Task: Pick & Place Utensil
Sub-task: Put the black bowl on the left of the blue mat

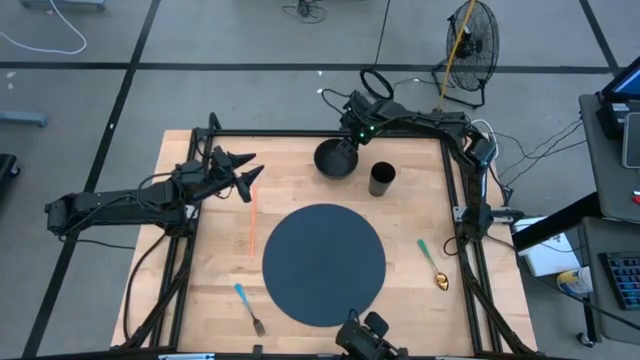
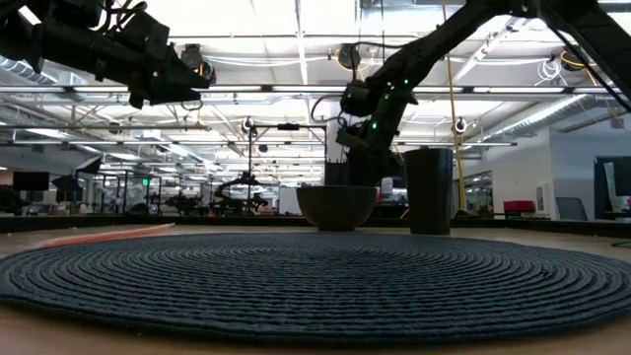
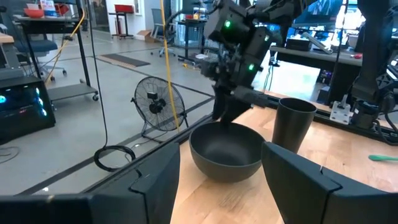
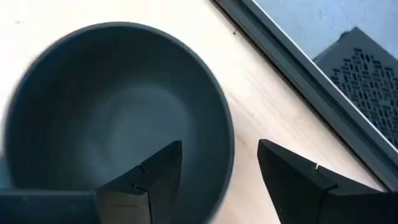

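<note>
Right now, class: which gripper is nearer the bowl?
The right. The right gripper hangs open over the bowl, straddling its rim. The left gripper hovers open off to the bowl's side, well apart from it.

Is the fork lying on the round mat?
No. The fork lies on bare wood beside the round mat, in the high view.

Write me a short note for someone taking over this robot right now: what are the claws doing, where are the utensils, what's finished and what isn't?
Right gripper: open, straddling the rim of the dark bowl, holding nothing.
Left gripper: open, empty, raised over the table's far left.
Fork: on the wood, left of the round mat.
Spoon: right of the mat.
Cup: beside the bowl.
Done: no utensil picked yet.
Left: picking and placing them.
</note>
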Robot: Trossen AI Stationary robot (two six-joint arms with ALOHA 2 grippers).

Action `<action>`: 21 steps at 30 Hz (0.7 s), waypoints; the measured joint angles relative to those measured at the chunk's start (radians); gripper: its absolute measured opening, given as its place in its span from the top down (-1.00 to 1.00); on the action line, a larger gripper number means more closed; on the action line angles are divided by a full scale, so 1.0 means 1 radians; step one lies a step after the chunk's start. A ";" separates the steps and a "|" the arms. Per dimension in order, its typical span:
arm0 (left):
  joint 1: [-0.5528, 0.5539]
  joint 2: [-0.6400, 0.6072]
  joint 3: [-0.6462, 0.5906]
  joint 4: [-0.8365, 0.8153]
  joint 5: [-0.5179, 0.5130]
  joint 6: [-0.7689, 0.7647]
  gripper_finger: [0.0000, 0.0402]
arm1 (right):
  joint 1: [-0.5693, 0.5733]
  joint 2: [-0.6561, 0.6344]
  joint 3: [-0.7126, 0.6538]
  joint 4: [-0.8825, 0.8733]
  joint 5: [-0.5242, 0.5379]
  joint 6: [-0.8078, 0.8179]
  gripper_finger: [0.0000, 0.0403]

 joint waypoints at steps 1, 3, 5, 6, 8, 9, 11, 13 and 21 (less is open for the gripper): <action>0.000 0.000 0.000 -0.005 0.000 -0.001 -0.16 | 0.002 0.003 -0.002 -0.011 0.007 -0.003 -0.03; 0.000 0.000 0.000 -0.014 0.000 -0.001 -0.16 | 0.004 0.000 -0.003 -0.003 0.019 -0.005 -0.03; 0.000 0.000 0.000 -0.015 0.000 -0.001 -0.16 | 0.003 -0.005 0.001 0.005 0.021 -0.005 -0.03; 0.000 0.000 0.000 -0.015 0.000 -0.001 -0.16 | 0.002 -0.005 0.001 0.002 0.022 -0.005 -0.03; 0.000 0.000 0.000 -0.015 0.000 0.002 -0.16 | 0.001 -0.002 -0.001 -0.016 0.025 -0.005 0.00; 0.000 0.000 0.000 -0.015 0.000 0.002 -0.16 | 0.001 -0.001 -0.001 -0.015 0.025 -0.005 0.02; 0.000 0.000 0.000 -0.014 0.000 0.002 -0.16 | 0.001 -0.002 -0.001 -0.016 0.023 -0.005 0.09; 0.000 0.000 0.000 -0.014 0.000 0.002 -0.16 | 0.002 -0.004 0.000 -0.018 0.024 -0.006 0.19; 0.000 0.000 0.000 -0.014 0.000 -0.001 -0.16 | 0.001 -0.003 0.000 -0.025 0.051 -0.005 0.59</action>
